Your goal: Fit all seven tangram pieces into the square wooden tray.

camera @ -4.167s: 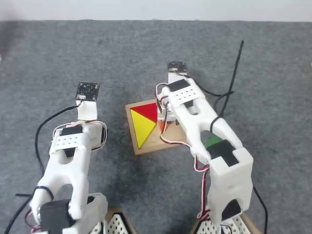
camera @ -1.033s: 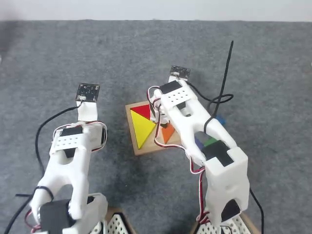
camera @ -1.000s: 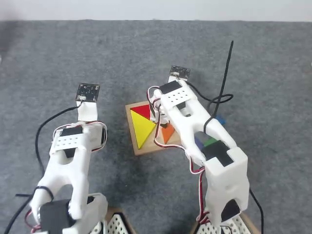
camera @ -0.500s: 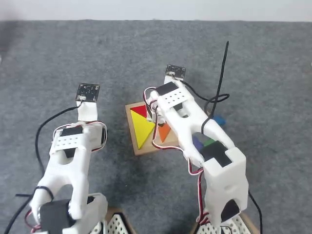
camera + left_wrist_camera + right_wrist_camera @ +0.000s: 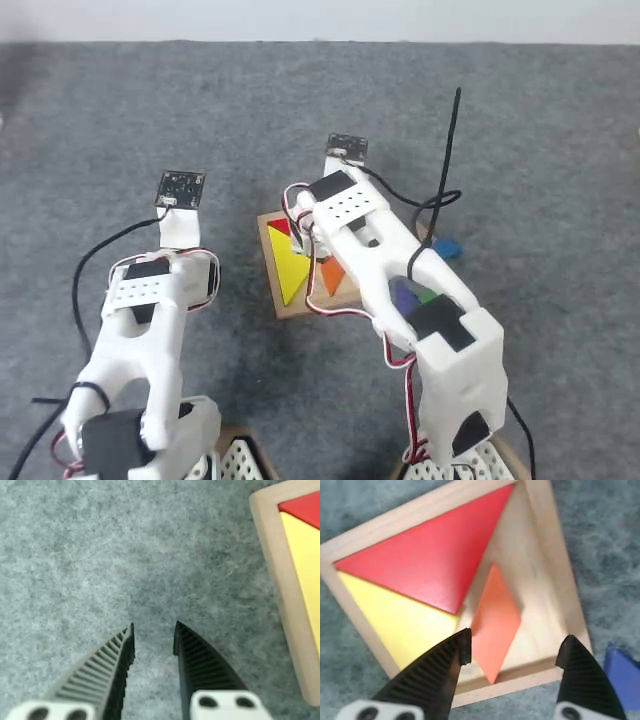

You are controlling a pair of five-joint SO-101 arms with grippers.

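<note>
The square wooden tray holds a red triangle, a yellow triangle and an orange diamond-shaped piece lying flat beside them. My right gripper hangs open just above the orange piece, with nothing between its fingers. In the high view the right arm covers much of the tray. My left gripper is slightly open over bare carpet, to the left of the tray's rim. A blue piece, a green piece and a purple piece lie on the carpet right of the tray.
Grey carpet covers the table. The left arm stands left of the tray. The right arm's black cable loops up behind the tray. The blue piece lies close to the tray's outer corner.
The right arm has swung left across the tray, uncovering the blue piece on the carpet. The orange piece now lies free in the tray. The left arm has not moved.
</note>
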